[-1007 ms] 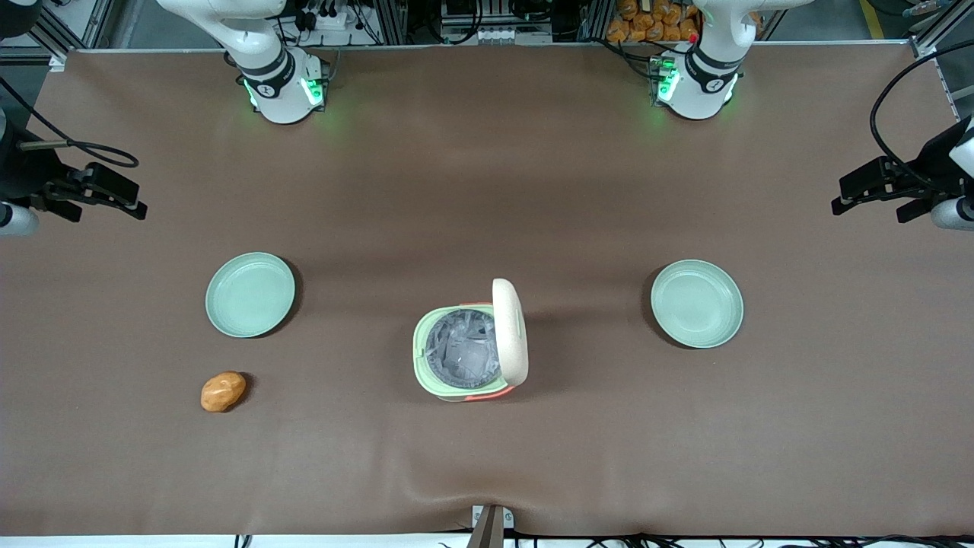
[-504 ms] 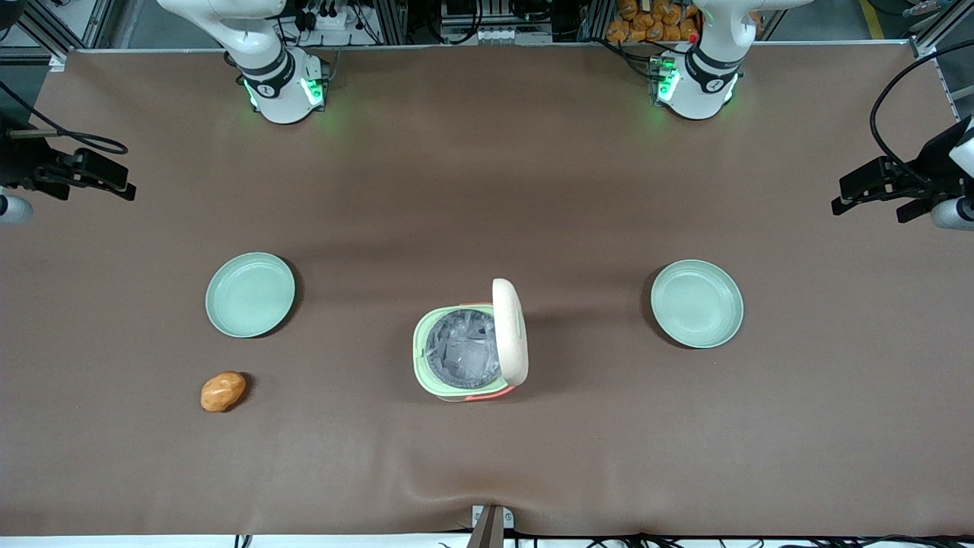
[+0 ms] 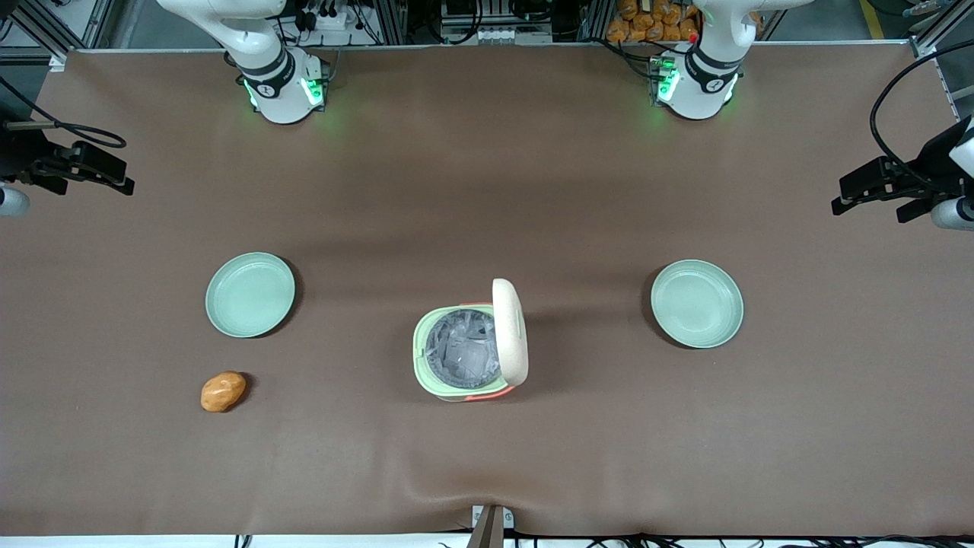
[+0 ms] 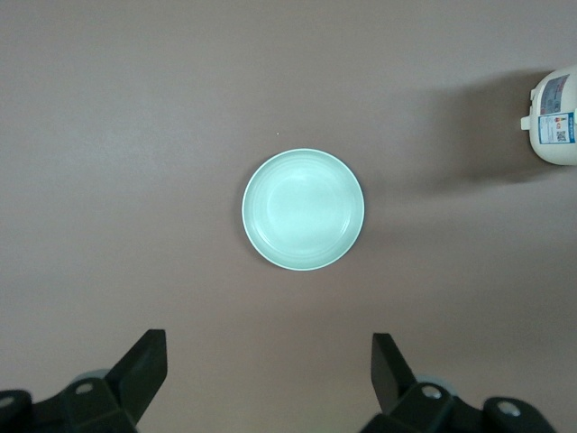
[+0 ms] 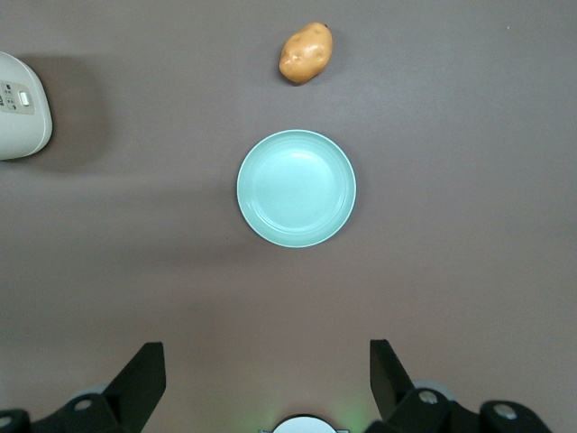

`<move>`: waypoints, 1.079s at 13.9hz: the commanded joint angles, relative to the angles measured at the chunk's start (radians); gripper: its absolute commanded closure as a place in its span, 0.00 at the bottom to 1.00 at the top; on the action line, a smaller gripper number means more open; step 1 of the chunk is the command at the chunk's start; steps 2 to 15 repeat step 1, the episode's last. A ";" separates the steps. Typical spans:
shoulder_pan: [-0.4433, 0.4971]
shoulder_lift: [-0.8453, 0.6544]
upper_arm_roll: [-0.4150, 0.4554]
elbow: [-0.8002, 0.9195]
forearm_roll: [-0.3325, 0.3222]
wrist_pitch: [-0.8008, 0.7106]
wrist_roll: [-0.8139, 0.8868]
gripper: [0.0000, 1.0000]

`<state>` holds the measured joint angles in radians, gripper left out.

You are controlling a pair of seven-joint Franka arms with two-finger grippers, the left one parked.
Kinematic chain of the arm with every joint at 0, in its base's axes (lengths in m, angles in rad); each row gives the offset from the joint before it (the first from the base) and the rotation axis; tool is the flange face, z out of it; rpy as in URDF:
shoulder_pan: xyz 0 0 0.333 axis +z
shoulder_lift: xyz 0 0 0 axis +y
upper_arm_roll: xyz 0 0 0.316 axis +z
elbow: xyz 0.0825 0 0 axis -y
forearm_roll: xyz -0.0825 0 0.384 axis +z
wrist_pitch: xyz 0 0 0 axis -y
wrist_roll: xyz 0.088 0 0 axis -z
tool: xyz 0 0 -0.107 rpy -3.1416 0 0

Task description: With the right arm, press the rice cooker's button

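Mint-green rice cooker (image 3: pixel 469 352): rounded-square body, coral-orange trim along its edge, grey crinkled inner pot (image 3: pixel 461 354) exposed. Cream speckled lid (image 3: pixel 510 329) stands raised on its hinge at the side toward the parked arm. Position: on the table (image 3: pixel 487 190), roughly midway along it and toward the front camera. Button: cannot be made out in the front view.

Gripper (image 5: pixel 267 377): black, two-finger, carried by the right arm (image 3: pixel 251 46); held high at the working arm's end of the table, well apart from the cooker and farther from the front camera. Fingers spread wide, nothing between them. From the wrist view it looks straight down on a plate.

Plates: two, round, smooth, mint-green, shallow-rimmed. One (image 3: pixel 250 294) toward the working arm's end, one (image 3: pixel 697 304) toward the parked arm's end; the cooker lies between them.

Potato (image 3: pixel 223 391): tan-orange, lumpy, near the first plate and closer to the front camera.

Surface: matte brown covering, slightly rippled at the near edge. Surroundings: aluminium framing, cables and equipment past the arm bases.
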<state>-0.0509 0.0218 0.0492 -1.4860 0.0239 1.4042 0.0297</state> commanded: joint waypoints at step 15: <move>-0.003 -0.020 0.004 -0.020 0.001 -0.002 0.010 0.00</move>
